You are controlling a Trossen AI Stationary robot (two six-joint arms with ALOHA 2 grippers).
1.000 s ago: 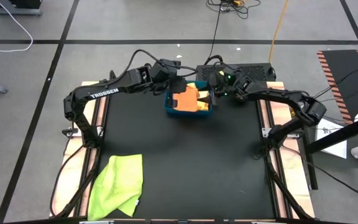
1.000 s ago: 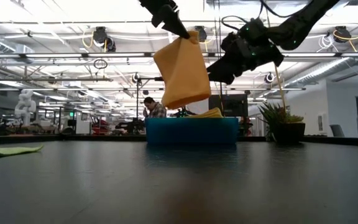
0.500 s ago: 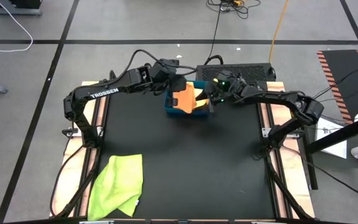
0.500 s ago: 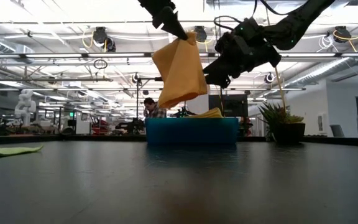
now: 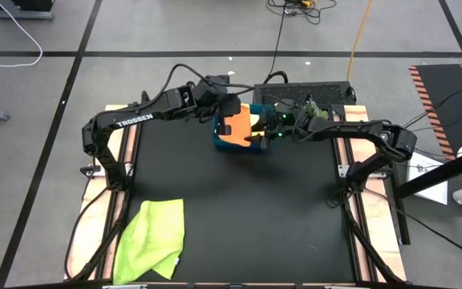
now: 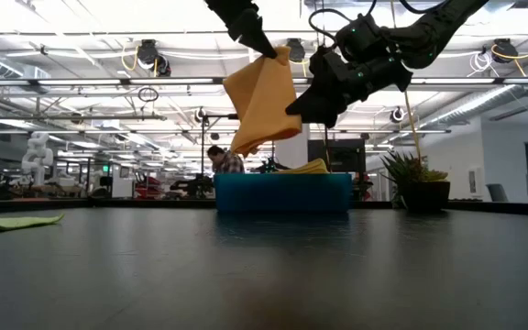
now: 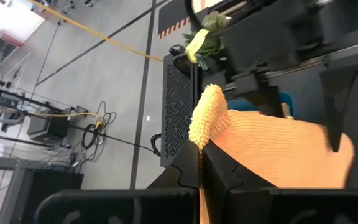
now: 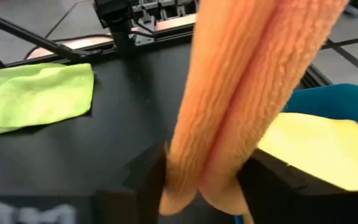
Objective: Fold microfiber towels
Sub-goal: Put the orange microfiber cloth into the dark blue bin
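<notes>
A large open robotics lab or workshop: bare ceiling beams with hanging lamps (image 6: 150,55), grey floor marked with black tape lines (image 5: 79,53), loose cables (image 5: 6,28), and a person (image 6: 223,159) working far behind the black bench (image 6: 264,266) (beside other equipment).

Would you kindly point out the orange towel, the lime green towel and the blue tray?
orange towel (image 6: 262,105): low view, middle of the hanging cloth.
lime green towel (image 5: 155,239): high view, centre of the cloth.
blue tray (image 6: 282,194): low view, front wall.

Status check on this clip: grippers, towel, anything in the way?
Left gripper shut on orange towel, held above blue tray. Right gripper straddles its hanging edge, jaws not yet clamped. Nothing in the way.
</notes>
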